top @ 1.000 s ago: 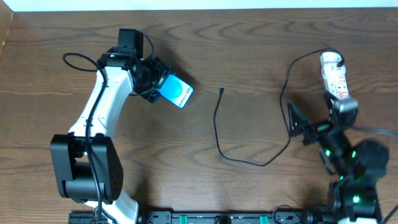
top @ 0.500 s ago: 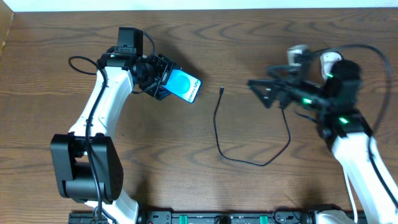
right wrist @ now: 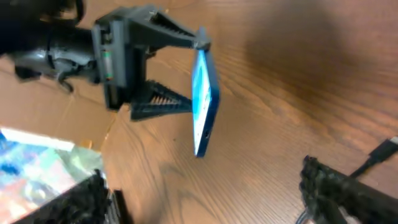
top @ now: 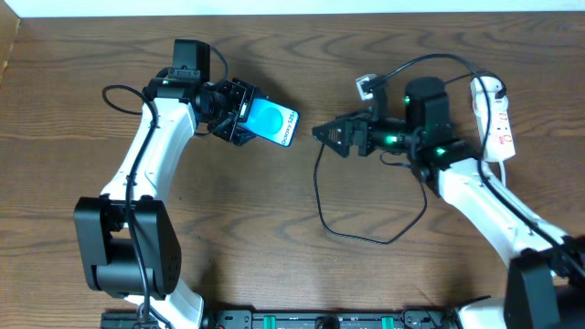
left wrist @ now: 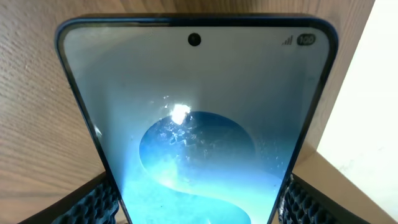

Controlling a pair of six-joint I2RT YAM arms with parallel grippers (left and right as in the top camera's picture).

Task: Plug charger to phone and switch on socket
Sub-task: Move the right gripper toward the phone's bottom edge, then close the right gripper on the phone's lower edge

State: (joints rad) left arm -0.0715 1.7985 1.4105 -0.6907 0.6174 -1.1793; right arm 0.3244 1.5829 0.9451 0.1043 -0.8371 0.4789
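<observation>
Phone's free end, centre frame: straddle it squarely with your wide-open right gripper [top: 327, 137]; left gripper [top: 230, 119] clamps phone [top: 272, 122].

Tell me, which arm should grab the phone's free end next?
Right, probably. The right gripper is open and faces the free end of the phone, while the left gripper is busy holding the phone.

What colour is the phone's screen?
The phone shows pale blue with a darker blue circle; left wrist view is best.
</observation>
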